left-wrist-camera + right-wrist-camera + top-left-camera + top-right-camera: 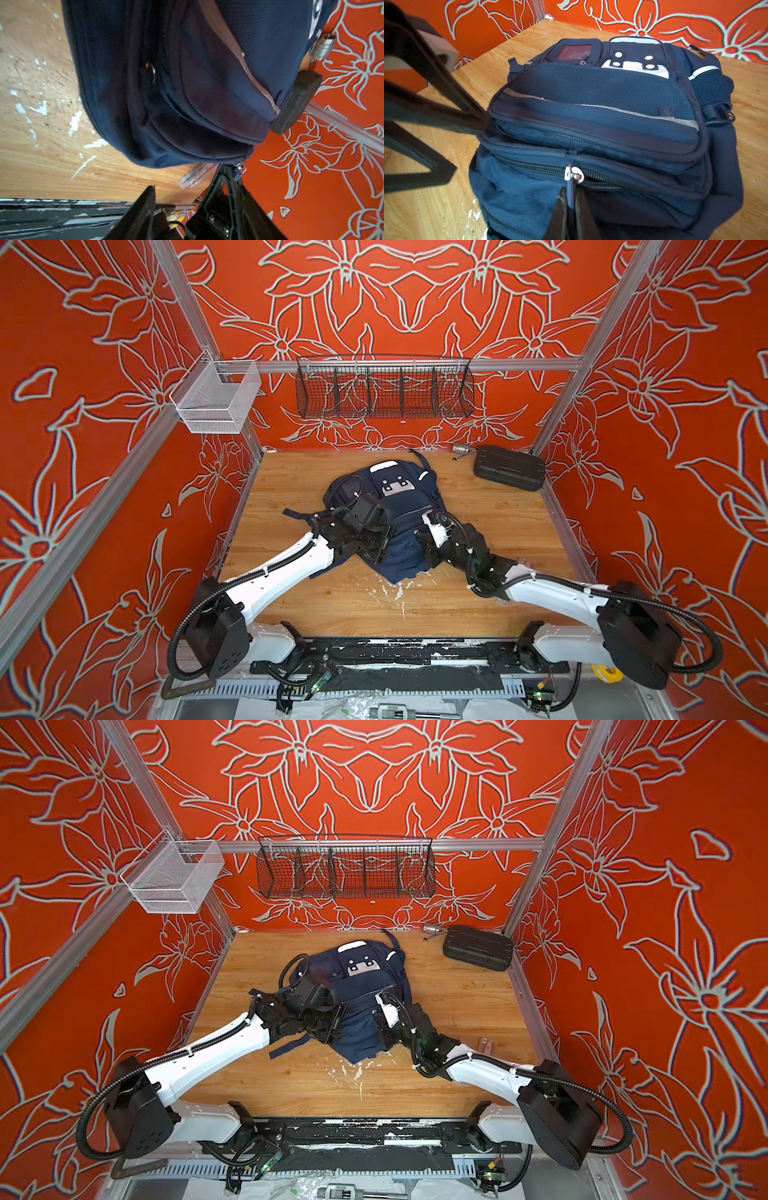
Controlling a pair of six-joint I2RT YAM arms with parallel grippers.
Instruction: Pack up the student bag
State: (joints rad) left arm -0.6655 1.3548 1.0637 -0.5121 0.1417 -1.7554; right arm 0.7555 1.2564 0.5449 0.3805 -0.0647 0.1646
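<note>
**Fig.** The bag lies flat, front up, in the middle of the wooden surface in both top views. Its white-grey patch is on the end farthest from the arms.

My right end effector sits at the bag's near end. Its fingers are together, clamped on a zip pull.

My left end effector is at the bag's near left side, fingers apart, with nothing between them. In the right wrist view one of its fingers reaches the corner of the bag's front pocket. I cannot tell whether it presses the fabric.

A black case lies beyond the bag to its right, well apart from it. A small metal fitting lies just beside the case. A wire basket hangs on the wall behind the bag.
</note>
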